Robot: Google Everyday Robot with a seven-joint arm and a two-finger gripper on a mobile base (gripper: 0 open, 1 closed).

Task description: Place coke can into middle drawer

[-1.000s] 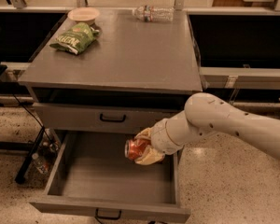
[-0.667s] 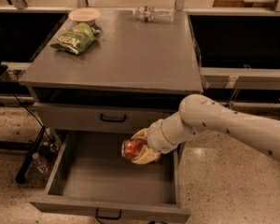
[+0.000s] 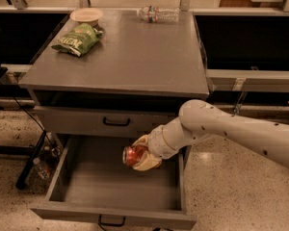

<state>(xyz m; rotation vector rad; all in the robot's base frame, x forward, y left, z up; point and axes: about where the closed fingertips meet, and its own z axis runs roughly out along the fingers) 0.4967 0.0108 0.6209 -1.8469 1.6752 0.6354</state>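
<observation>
The middle drawer stands pulled out, its floor open from above. Only its side walls and front panel hem the space. The claw, clamped round the coke can, hangs over the floor's right-hand part, just in front of the closed drawer front — the arm blocks the right side.

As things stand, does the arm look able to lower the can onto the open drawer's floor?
Probably yes. The end effector, shut on the can, hangs over the open drawer, whose bare floor below shows nothing in the way.
</observation>
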